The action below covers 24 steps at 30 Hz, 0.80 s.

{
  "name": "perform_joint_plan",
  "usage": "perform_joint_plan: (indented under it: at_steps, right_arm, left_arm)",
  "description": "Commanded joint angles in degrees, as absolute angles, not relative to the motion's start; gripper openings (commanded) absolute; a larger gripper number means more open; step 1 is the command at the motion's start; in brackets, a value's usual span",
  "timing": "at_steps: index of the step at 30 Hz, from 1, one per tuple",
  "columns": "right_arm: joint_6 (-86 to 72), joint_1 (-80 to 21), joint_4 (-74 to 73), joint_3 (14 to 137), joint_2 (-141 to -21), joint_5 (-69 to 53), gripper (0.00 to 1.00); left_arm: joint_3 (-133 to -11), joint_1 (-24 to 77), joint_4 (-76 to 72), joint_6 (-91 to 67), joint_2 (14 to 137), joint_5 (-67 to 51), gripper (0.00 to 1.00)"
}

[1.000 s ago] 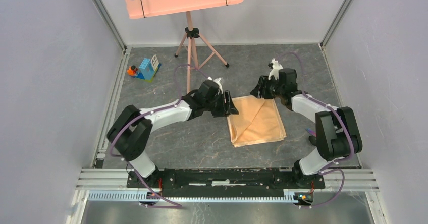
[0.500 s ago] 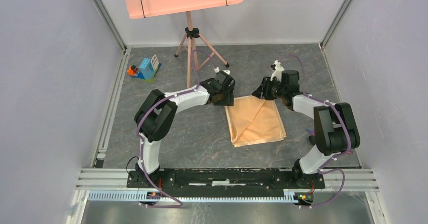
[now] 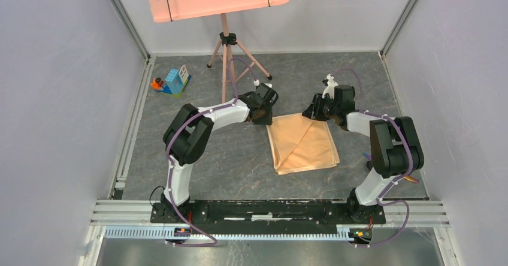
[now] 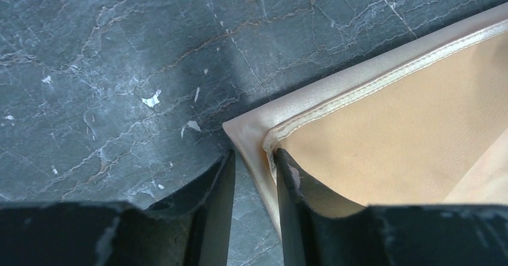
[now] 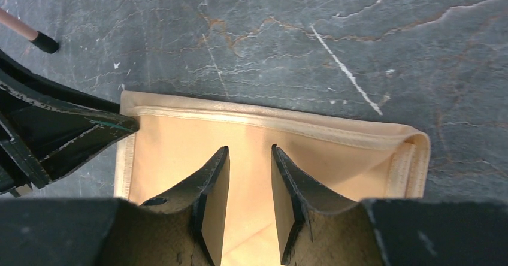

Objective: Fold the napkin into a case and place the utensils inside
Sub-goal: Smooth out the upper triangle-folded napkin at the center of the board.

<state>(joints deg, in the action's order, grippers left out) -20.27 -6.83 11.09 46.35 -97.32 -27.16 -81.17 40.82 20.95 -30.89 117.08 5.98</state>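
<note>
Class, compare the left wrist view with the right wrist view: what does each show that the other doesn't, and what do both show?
Only left wrist: the napkin's hemmed corner between the left tool's fingers. Only right wrist: the right tool over the napkin's whole far edge, its folded-over corner, and a stand foot. Both: peach napkin on the grey table.

Bare table (image 3: pixel 233 164) nearside; tripod (image 3: pixel 227 38) seemingly close behind napkin (image 3: pixel 302 143)

Left tool (image 4: pixel 254 155) and right tool (image 5: pixel 250 149) both held low, jaws narrowly apart

No legible text, labels or numbers anywhere
</note>
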Motion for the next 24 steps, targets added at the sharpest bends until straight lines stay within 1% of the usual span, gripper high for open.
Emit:
perform_joint_plan:
  at_steps: [1,3,10,15,18,24]
  right_arm:
    - [-20.43,-5.75,13.45,46.93,-97.79,-25.43,0.37]
    - [-20.42,-5.57,13.45,46.94,-97.75,-25.26,0.37]
    - [-20.51,-4.99,14.52,46.5,-98.97,-24.04,0.37]
    - [-21.53,-3.95,15.61,44.86,-100.26,-19.72,0.36]
    - [-23.28,-3.06,15.73,43.13,-100.33,-18.35,0.33]
    - [-24.18,-2.98,13.77,43.55,-94.94,-20.32,0.33]
  left_arm:
    - [-82.33,40.09,19.98,-28.39,117.6,6.37,0.35]
    - [-82.28,39.99,19.71,-28.3,117.67,5.97,0.33]
    - [-82.36,39.9,19.18,-28.21,117.95,4.47,0.32]
    - [-82.22,39.83,19.29,-28.11,118.58,4.35,0.32]
    - [-81.98,39.73,19.25,-28.12,118.76,4.05,0.31]
    - [-81.39,39.51,19.09,-28.04,118.72,3.78,0.3]
